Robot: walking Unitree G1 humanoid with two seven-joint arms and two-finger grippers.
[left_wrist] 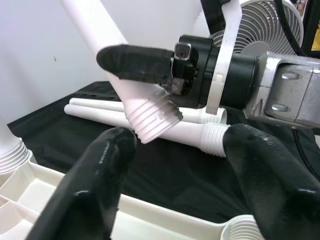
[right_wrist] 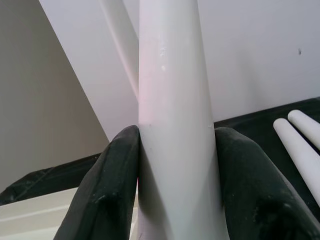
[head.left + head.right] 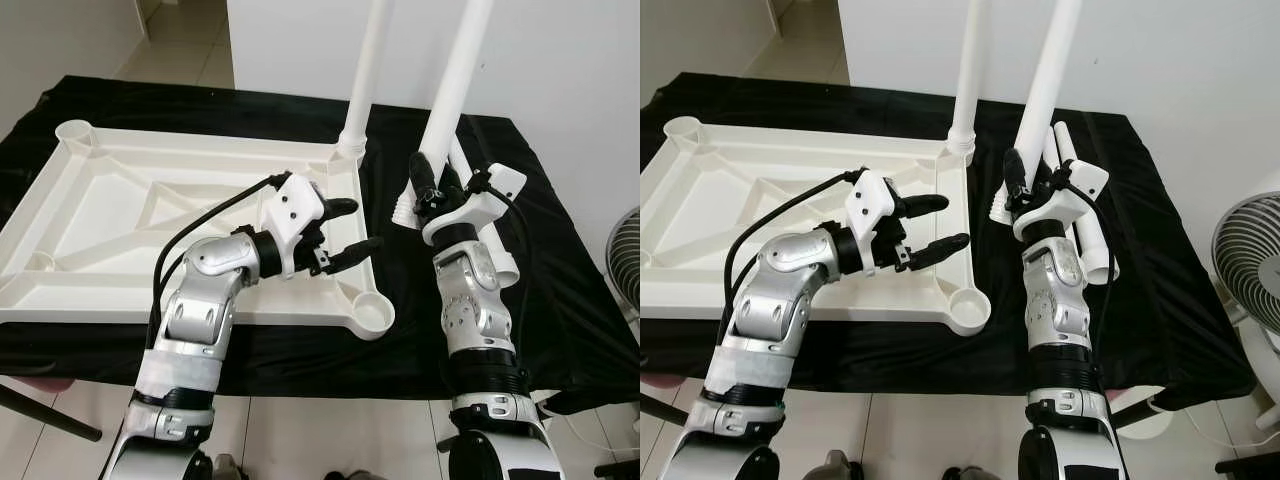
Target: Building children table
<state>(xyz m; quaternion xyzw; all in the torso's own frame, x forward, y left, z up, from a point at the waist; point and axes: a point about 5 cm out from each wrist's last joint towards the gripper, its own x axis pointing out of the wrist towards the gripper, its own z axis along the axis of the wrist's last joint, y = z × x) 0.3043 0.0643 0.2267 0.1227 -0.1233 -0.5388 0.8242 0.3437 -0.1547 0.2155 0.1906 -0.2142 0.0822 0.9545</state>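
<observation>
A white plastic tabletop (image 3: 150, 215) lies upside down on a black-draped table (image 3: 560, 300). One white leg (image 3: 365, 75) stands upright in its far right corner socket. A second leg (image 3: 455, 75) tilts beside that edge; two more legs (image 3: 1085, 215) lie flat.

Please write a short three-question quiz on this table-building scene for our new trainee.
1. True or false: the right gripper grips a white plastic table leg.
2. How many legs already stand in the upside-down white plastic tabletop?
3. The left gripper is: A) open, B) shut on a leg, C) holding the black cloth.

Key: 1 true; 2 one, the screwed-in leg at a far corner; 3 A.
</observation>
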